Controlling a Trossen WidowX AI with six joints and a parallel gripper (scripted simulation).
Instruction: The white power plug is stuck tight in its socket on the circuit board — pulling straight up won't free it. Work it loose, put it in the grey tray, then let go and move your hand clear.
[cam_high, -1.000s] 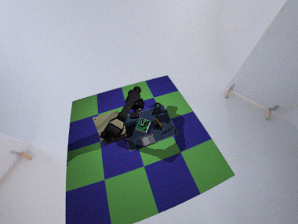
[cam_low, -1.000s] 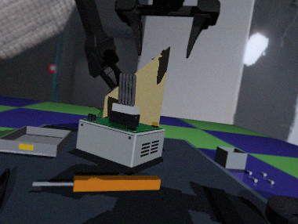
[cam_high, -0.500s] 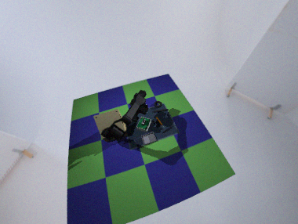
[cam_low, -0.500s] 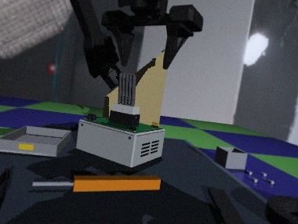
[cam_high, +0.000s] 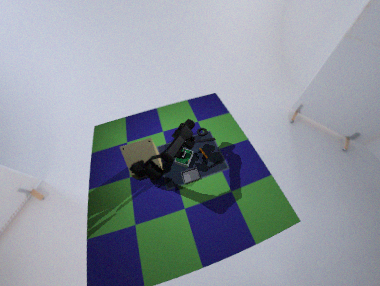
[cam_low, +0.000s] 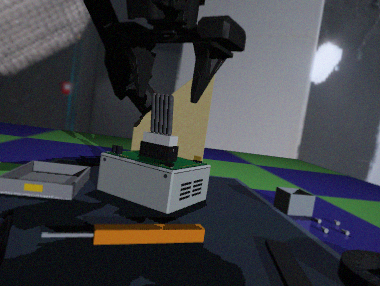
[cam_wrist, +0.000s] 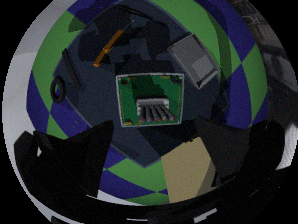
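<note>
In the exterior view, the black two-finger claw (cam_low: 172, 95) (cam_wrist: 156, 123) is released, above the white plastic plug (cam_low: 160, 139) (cam_wrist: 152, 103), which sits in its black socket (cam_low: 158, 152) at centre. Space separates the plug from the grey rectangular tray (cam_low: 72, 189) (cam_wrist: 186, 64) at left.

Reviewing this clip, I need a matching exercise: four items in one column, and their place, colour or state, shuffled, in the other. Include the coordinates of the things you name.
1. white plug (cam_low: 160, 139) (cam_wrist: 152, 102)
2. gripper (cam_low: 167, 107) (cam_wrist: 156, 123)
3. screwdriver (cam_low: 149, 234) (cam_wrist: 108, 48)
4. grey tray (cam_high: 190, 175) (cam_low: 55, 191) (cam_wrist: 182, 52)

A. orange handle, lying on the dark mat (cam_low: 235, 215) (cam_wrist: 95, 95)
B. open, above the circuit board (cam_low: 192, 163) (cam_wrist: 131, 90)
C. yellow label on its outer wall
D. seated in the black socket (cam_low: 158, 151), grey cables rising from it

Pairs: 1-D, 2-B, 3-A, 4-C
</note>
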